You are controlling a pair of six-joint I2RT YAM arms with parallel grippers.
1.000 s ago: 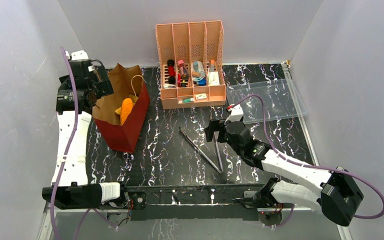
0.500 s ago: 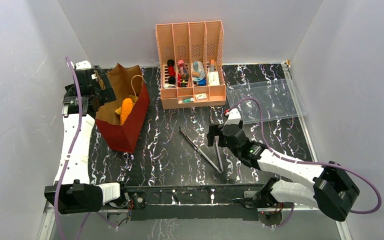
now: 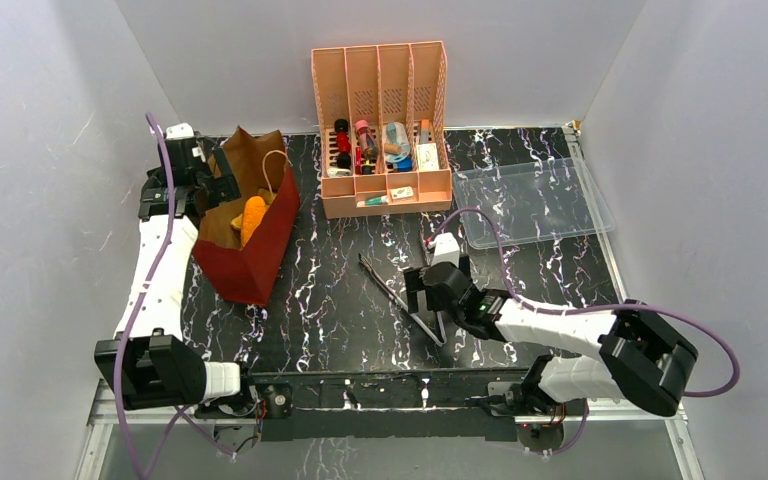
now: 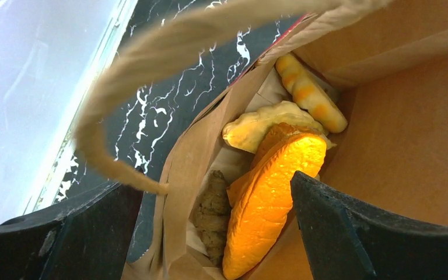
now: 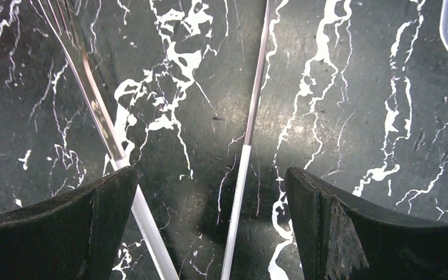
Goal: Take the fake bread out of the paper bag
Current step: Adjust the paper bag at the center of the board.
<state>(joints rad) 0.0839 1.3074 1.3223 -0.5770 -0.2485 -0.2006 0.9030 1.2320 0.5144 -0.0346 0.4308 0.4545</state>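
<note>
Jaws apart, the left gripper (image 4: 204,195) hung at the paper bag (image 4: 385,134) mouth, fake bread (image 4: 274,192) just below it, likely ready to reach in; the right gripper (image 5: 210,181), also spread, straddled the tongs (image 5: 248,134).

The paper bag (image 4: 396,134) hides part of the fake bread (image 4: 274,192), its handle (image 4: 151,58) blurred.

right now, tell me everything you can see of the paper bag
The paper bag is red outside and brown inside, with thin loop handles. It stands open on the left side of the table, creased, holding the fake bread. The left gripper hovers open at its mouth.
</note>
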